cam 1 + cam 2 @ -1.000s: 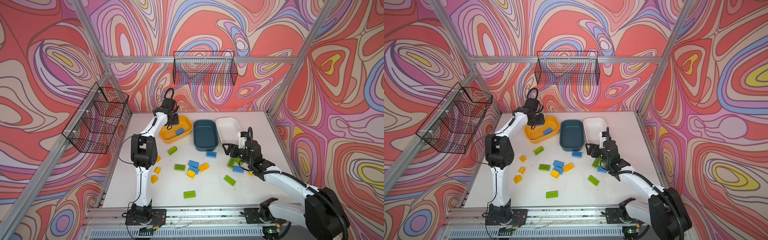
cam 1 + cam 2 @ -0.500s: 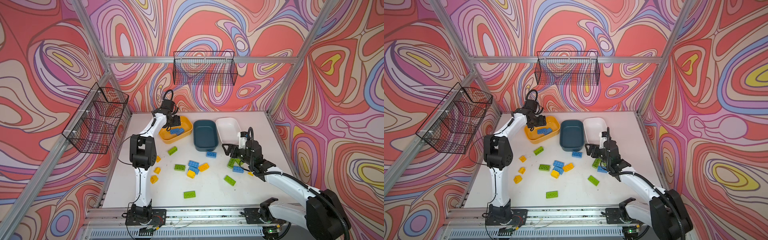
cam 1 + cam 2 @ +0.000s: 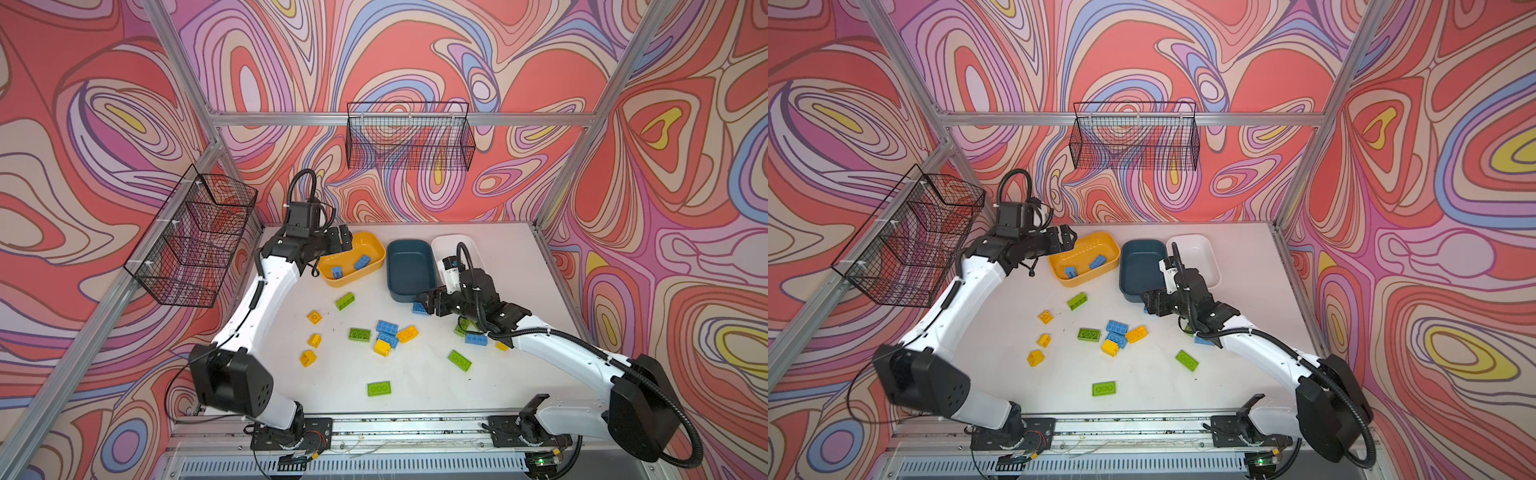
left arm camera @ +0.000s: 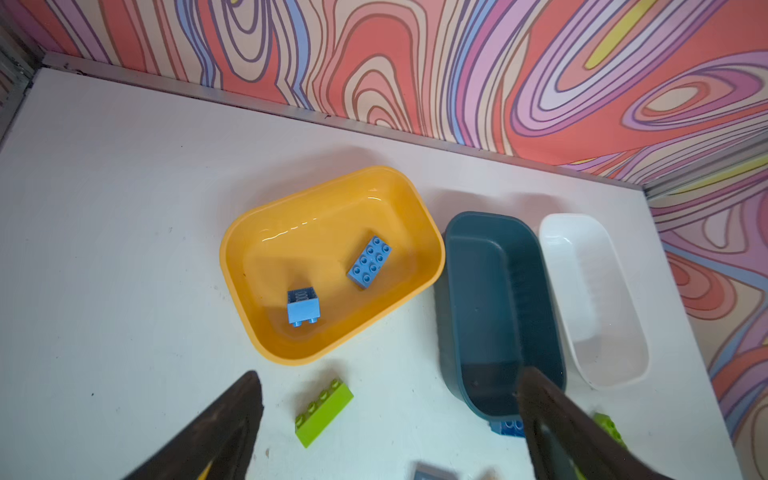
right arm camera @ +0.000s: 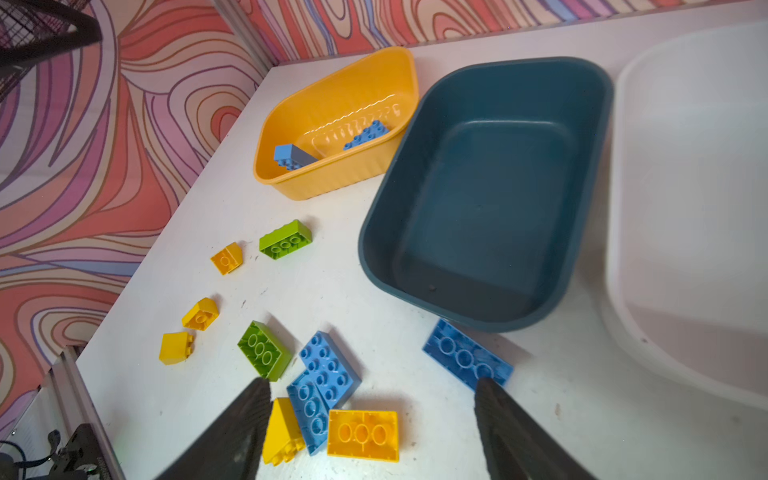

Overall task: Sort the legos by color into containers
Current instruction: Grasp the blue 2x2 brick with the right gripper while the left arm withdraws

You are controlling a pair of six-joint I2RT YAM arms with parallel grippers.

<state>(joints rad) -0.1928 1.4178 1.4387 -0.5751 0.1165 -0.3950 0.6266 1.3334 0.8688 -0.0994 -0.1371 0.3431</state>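
Observation:
The yellow container (image 3: pixel 376 245) holds two blue legos (image 4: pixel 370 262) (image 4: pixel 303 307). My left gripper (image 3: pixel 343 241) hangs open and empty over that container's left rim. The dark teal container (image 3: pixel 409 266) and the white container (image 3: pixel 455 245) hold nothing I can see. My right gripper (image 3: pixel 428 301) is open and empty, low over the table in front of the teal container. A blue lego (image 5: pixel 467 359) lies flat by one of its fingers. Blue, yellow and green legos (image 5: pixel 328 374) lie clustered just ahead of the right gripper (image 5: pixel 372 380).
More green legos (image 3: pixel 345 300) (image 3: pixel 379 388) and yellow legos (image 3: pixel 314 317) are scattered over the white table (image 3: pixel 415 374). Black wire baskets hang on the left wall (image 3: pixel 195 241) and the back wall (image 3: pixel 409 141). A metal frame rail runs along the table's front edge.
My left gripper opened and a second blue lego now lies in the yellow container; the gripper drew back toward the rim. The right gripper shifted slightly and narrowed a little.

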